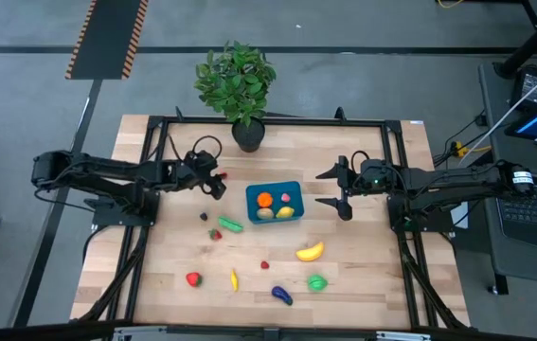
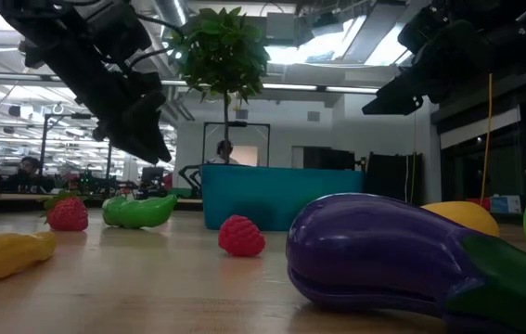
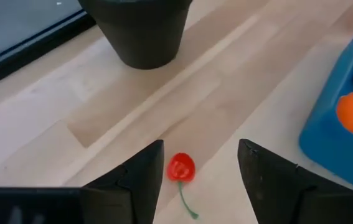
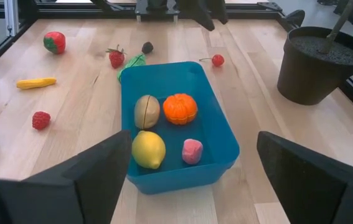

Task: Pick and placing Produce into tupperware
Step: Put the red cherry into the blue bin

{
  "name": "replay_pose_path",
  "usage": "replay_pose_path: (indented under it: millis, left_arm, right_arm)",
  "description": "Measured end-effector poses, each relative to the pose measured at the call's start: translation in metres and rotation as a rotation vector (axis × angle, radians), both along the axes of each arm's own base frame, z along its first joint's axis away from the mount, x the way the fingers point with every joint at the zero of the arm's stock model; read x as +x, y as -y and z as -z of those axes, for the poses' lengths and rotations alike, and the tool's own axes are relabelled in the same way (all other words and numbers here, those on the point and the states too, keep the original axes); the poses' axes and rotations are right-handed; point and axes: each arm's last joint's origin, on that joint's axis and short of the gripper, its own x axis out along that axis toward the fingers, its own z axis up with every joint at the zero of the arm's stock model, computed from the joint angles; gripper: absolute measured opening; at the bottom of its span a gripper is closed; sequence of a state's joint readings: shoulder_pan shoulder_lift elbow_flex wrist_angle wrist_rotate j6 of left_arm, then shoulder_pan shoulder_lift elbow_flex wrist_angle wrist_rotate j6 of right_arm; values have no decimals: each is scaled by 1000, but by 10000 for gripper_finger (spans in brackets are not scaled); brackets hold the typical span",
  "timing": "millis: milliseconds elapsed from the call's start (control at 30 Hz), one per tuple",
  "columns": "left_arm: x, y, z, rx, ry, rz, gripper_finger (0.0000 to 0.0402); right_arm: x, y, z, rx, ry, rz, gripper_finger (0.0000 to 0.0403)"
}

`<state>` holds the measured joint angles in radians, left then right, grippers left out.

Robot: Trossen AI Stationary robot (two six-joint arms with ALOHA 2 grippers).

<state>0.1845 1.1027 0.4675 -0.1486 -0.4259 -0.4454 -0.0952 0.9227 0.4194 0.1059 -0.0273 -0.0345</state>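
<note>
High view: the teal tupperware (image 1: pixel 275 202) is seen near the middle of the desk, a little toward the far edge, and an orange fruit (image 1: pixel 264 199), a yellow lemon (image 4: pixel 147 149), a tan piece (image 4: pixel 146 111) and a small pink piece (image 4: pixel 192 151) are held in it. A potted plant (image 1: pixel 238 82) is placed at the far edge, behind the container. Loose produce is scattered toward the near edge: a banana (image 1: pixel 310 252), a green pepper (image 1: pixel 317 282), an eggplant (image 1: pixel 281 296), a strawberry (image 1: pixel 192 279), a yellow chili (image 1: pixel 234 279) and a raspberry (image 1: pixel 264 265); a green bean pod (image 1: pixel 230 224) lies just beside the container. A small red cherry (image 3: pixel 180 168) lies on the wood to the left of the pot and the container. The left gripper (image 1: pixel 213 180) is moving near this cherry, still well above the table, fingers apart, not touching it. The right gripper (image 1: pixel 342 189) is held on the right side of the container, its fingers spread wide and holding nothing.
</note>
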Motion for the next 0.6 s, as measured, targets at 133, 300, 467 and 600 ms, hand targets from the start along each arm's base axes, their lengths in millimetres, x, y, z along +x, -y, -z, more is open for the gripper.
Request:
replay_pose_path:
  millis: [133,300,467,600]
  left_arm:
    - [2,-4,5,10,-39,11,190]
    - [8,-6,19,-35,-94,36,189]
    - [15,-6,31,-66,-140,54,192]
    - [20,-8,36,-64,-176,63,187]
  right_arm:
    - [0,0,0,0,0,0,348]
    - [0,0,0,-1,0,0,348]
    - [0,0,0,-1,-1,1,348]
    - [0,0,0,-1,-3,1,348]
